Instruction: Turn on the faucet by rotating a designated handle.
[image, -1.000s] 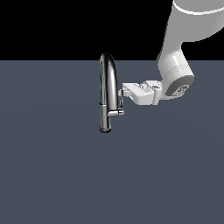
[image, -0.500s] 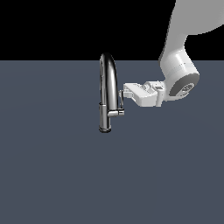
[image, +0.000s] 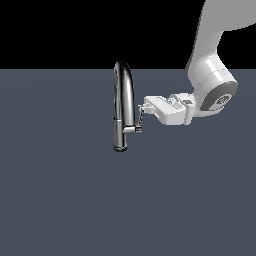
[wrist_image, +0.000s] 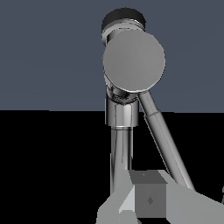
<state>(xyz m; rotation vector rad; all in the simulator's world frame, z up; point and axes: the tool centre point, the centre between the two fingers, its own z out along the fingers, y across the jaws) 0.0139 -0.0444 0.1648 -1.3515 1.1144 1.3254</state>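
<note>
Gripper (image: 143, 107) reached the handle (image: 141, 119) beside the faucet (image: 121, 107); contact likely.
Jaw state unreadable; next, push the lever around.

Glossy white rounded arm with a grey disc joint cap and a blocky white pincer (image: 143, 111).

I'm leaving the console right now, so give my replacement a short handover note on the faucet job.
Pincer: at the tip of the handle, reaching in from the exterior view's right; open or shut cannot be told.
Faucet: upright on the grey surface, the handle sticking up from the side stub toward the arm.
Done: approach to the handle.
Left: confirm contact, then rotate the handle to turn the water on.
</note>
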